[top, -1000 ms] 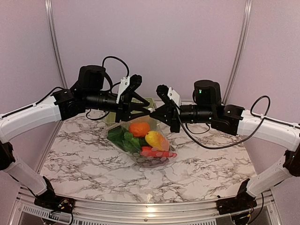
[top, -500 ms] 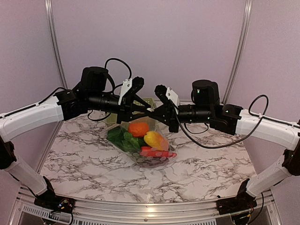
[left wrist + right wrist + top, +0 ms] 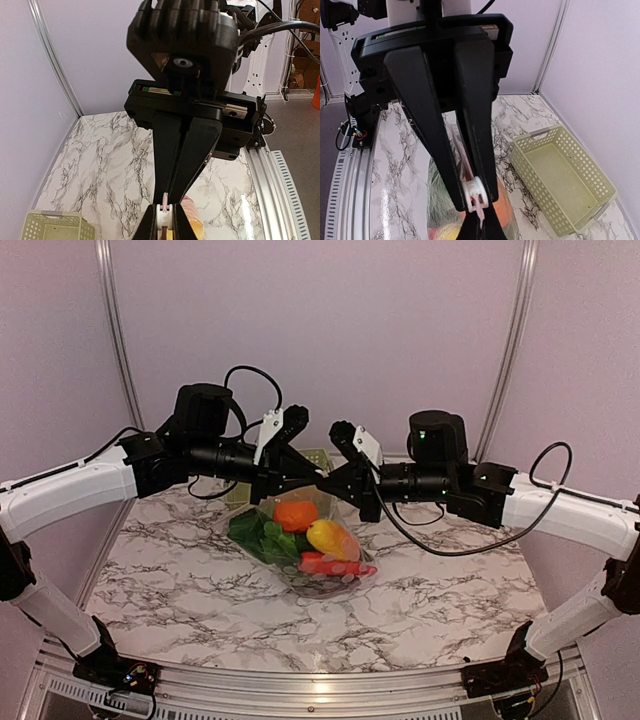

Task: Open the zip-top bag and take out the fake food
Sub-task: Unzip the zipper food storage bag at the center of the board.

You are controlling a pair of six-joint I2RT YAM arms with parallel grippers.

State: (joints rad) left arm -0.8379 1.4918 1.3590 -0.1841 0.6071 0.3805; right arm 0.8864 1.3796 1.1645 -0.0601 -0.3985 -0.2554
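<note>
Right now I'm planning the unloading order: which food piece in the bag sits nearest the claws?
The round orange fruit, topmost in the bag; the yellow piece, red piece and green leaves lie farther away.

**Both arms raised and reaching inward, grippers meeting tip to tip above the middle of the table.**

The left arm [image 3: 70, 490] and right arm [image 3: 570, 515] rise from their bases at the near corners, bend at the elbows and run almost level toward each other, with the wrists held high. The left gripper [image 3: 312, 474] points right and the right gripper [image 3: 334, 481] points left, their fingertips just about touching. Seen from the right wrist, the left gripper's long black fingers [image 3: 427, 125] converge to a narrow pinch. Seen from the left wrist, the right gripper's fingers [image 3: 172, 150] lie pressed together. Each gripper is clamped on the top edge of the zip-top bag [image 3: 338, 508].
</note>
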